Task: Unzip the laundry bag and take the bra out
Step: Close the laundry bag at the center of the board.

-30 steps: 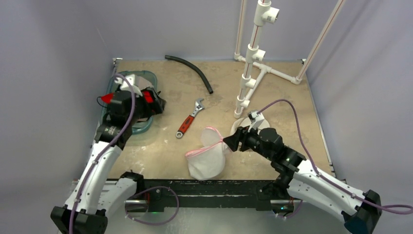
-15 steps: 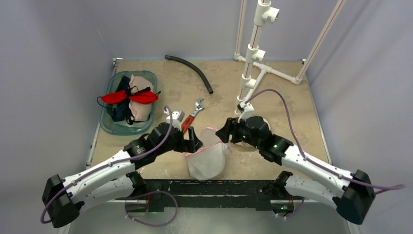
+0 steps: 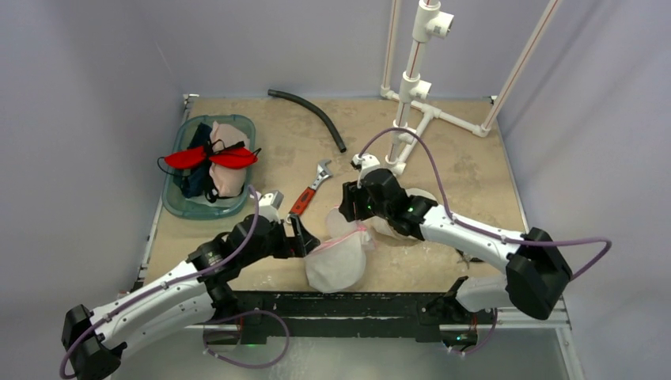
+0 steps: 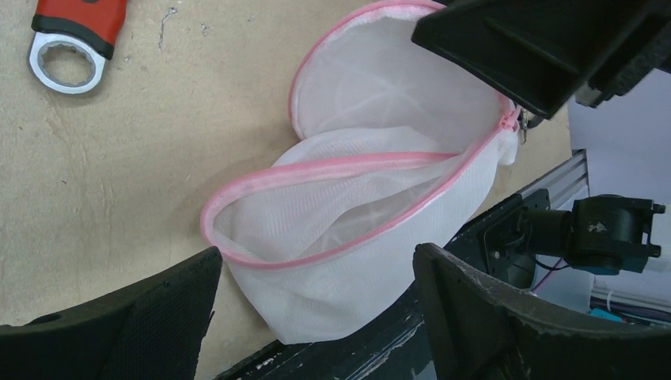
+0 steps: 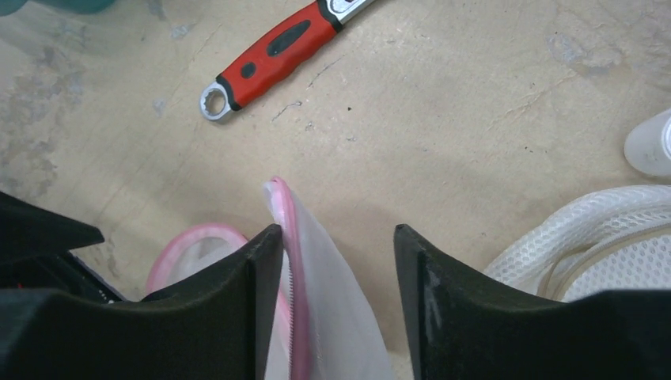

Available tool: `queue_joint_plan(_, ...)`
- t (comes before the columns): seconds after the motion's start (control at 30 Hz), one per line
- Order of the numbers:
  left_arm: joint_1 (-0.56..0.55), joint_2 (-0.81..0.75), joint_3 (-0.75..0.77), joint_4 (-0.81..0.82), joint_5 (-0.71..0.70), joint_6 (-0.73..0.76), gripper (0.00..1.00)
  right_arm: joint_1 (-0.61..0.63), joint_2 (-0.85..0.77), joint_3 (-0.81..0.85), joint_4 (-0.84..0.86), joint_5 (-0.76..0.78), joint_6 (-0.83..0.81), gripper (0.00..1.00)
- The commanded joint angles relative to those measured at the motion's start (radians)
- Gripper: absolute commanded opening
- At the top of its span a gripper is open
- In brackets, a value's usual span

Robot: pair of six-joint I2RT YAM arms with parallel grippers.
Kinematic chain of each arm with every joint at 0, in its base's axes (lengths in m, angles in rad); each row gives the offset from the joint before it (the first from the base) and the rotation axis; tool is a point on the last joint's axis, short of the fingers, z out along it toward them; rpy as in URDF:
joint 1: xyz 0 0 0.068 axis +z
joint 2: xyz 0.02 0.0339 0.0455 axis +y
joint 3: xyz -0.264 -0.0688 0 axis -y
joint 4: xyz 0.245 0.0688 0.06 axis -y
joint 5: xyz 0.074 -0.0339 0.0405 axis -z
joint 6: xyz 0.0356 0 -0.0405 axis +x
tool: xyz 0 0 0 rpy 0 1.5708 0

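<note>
The white mesh laundry bag (image 3: 336, 265) with a pink zipper lies at the near edge of the table, its mouth unzipped and gaping; the left wrist view shows only mesh inside the bag (image 4: 356, 261). The red bra (image 3: 210, 157) lies on other clothes in the teal bin (image 3: 171, 199) at the far left. My left gripper (image 3: 302, 236) is open just left of the bag, and its fingers straddle the bag's near end (image 4: 316, 317). My right gripper (image 3: 348, 210) is open over the bag's raised flap (image 5: 332, 317), whose pink edge rests against one finger (image 5: 237, 301).
A red-handled wrench (image 3: 308, 194) lies just beyond the bag. A black hose (image 3: 312, 115) curves at the back, and a white PVC pipe stand (image 3: 411, 95) rises at the back right. Another white mesh piece (image 5: 601, 245) lies right of the right gripper.
My left arm swung from the teal bin to the bag, leaving the red bra in the bin. My right gripper moved left and farther back over the bag's flap.
</note>
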Motion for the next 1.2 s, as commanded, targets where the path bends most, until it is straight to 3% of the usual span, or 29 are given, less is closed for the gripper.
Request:
queue_joint_plan(0.0,-0.003,-0.020,-0.021,0.017,0.049,-0.022,0.88,0.012,0.056,0.096,-0.062,0.013,-0.080,0.49)
queue_joint_plan(0.2,-0.004,-0.058,-0.084,0.070,0.074,-0.052,0.86,0.012,0.038,0.128,-0.096,0.026,-0.103,0.02)
queue_joint_plan(0.23,-0.003,-0.061,-0.085,0.078,0.073,-0.052,0.85,0.011,0.024,0.131,-0.099,0.037,-0.108,0.00)
queue_joint_plan(0.6,-0.004,-0.108,0.027,0.007,-0.071,-0.017,0.85,0.011,-0.273,0.091,0.066,0.245,-0.257,0.00)
queue_joint_plan(0.87,-0.004,-0.180,-0.035,0.040,-0.223,-0.023,0.86,0.035,-0.453,-0.198,0.519,0.220,-0.403,0.00)
queue_joint_plan(1.07,-0.004,-0.150,-0.063,0.041,-0.224,-0.055,0.87,0.210,-0.459,-0.392,0.821,0.348,-0.539,0.00)
queue_joint_plan(1.17,-0.004,-0.125,-0.059,0.038,-0.225,-0.063,0.90,0.288,-0.409,-0.447,0.884,0.443,-0.576,0.00)
